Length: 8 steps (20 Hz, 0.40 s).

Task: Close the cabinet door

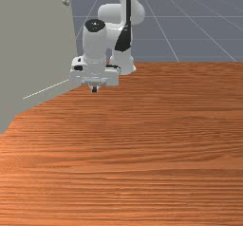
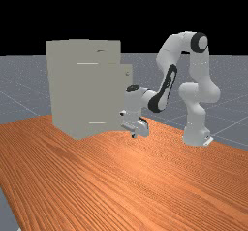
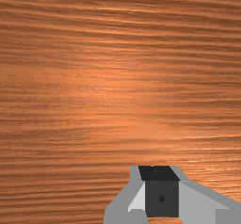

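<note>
Your fingers [image 3: 200, 200] look closed on nothing, over the bench [image 1: 166, 163], near the free edge of the open door [image 1: 35, 44], probably placed for pushing.

The bench [image 1: 156, 149] looks like orange-brown wood, streaky in grain (with a soft, almost satiny sheen). The cabinet [image 2: 82, 89] looks smooth and matt, the small knob [image 1: 66, 2] on its door [image 1: 38, 44] like shiny metal. The arm [image 2: 196, 74] resembles smooth, lightly glossy plastic.

Cabinet [image 2: 89, 91] on table [image 2: 121, 186], far view's left.
</note>
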Motion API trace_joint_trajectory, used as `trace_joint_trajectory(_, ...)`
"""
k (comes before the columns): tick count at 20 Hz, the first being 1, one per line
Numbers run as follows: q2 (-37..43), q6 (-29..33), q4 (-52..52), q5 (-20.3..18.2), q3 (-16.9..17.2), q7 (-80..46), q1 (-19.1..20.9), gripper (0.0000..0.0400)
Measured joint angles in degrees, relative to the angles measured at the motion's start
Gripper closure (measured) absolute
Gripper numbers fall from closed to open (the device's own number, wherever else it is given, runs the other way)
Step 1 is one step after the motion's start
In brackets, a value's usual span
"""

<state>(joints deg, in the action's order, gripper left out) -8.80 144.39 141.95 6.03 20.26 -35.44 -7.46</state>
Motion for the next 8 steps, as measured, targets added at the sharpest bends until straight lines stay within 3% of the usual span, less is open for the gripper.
trace_joint_trajectory(8,-0.87,7.17,0.92,1.13,10.88,7.67,6.52,0.04)
